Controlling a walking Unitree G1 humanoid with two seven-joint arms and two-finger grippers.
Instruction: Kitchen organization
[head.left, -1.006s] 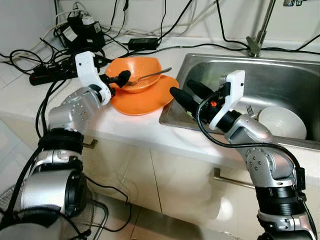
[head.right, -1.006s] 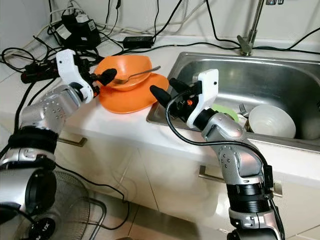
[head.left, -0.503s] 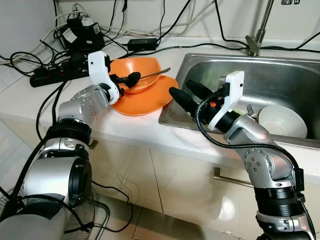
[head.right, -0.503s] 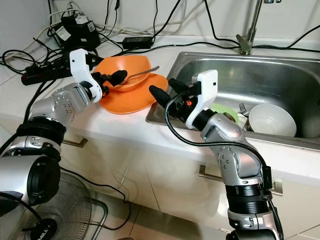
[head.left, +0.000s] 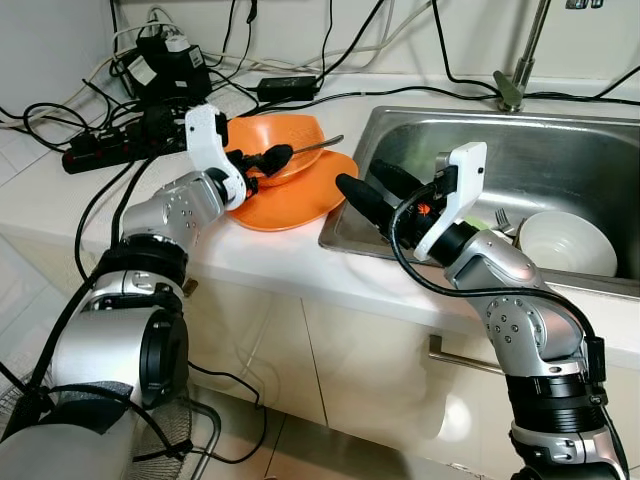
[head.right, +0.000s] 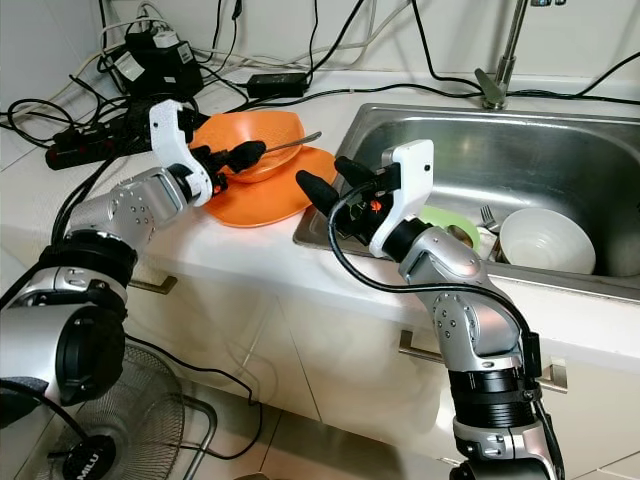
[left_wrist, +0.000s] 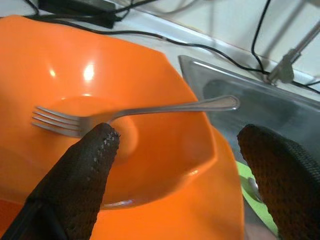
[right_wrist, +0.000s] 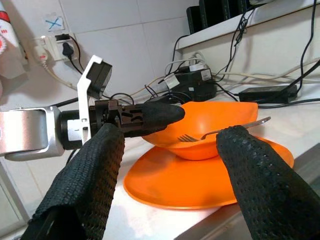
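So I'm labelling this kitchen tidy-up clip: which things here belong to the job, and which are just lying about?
Belongs to the job:
- orange bowl
- fork lying in it
- orange plate underneath
- sink
- white bowl in the sink
- left gripper, open at the orange bowl
- right gripper, open at the sink's edge

Lying about:
- power strip
- cables
- tap

We can see just the tines of a second fork (head.left: 498, 218) in the sink (head.left: 560, 160), peeking out behind the white bowl (head.left: 563, 244). The green thing (head.right: 448, 222) beside them is mostly hidden by the right arm, so we cannot tell what it is.
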